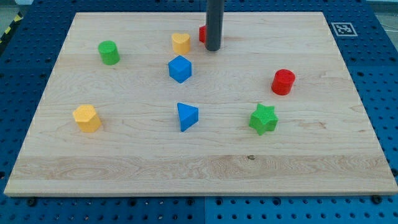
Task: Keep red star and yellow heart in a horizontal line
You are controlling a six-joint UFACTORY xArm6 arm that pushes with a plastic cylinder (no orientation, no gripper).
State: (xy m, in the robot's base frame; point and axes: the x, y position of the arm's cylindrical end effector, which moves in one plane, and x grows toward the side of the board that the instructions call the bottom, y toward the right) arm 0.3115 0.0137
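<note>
The yellow heart (181,42) lies near the view's top, left of centre. The red star (203,33) is just right of it and slightly higher, mostly hidden behind my rod, so its shape hardly shows. My tip (213,48) rests on the board right beside the red star, on its right and front side, about a block's width right of the yellow heart.
A blue cube-like block (180,68) sits just below the yellow heart. A green cylinder (109,52) is at the left, a yellow hexagon (86,118) at lower left, a blue triangle (186,116) in the middle, a green star (263,119) and red cylinder (283,81) at the right.
</note>
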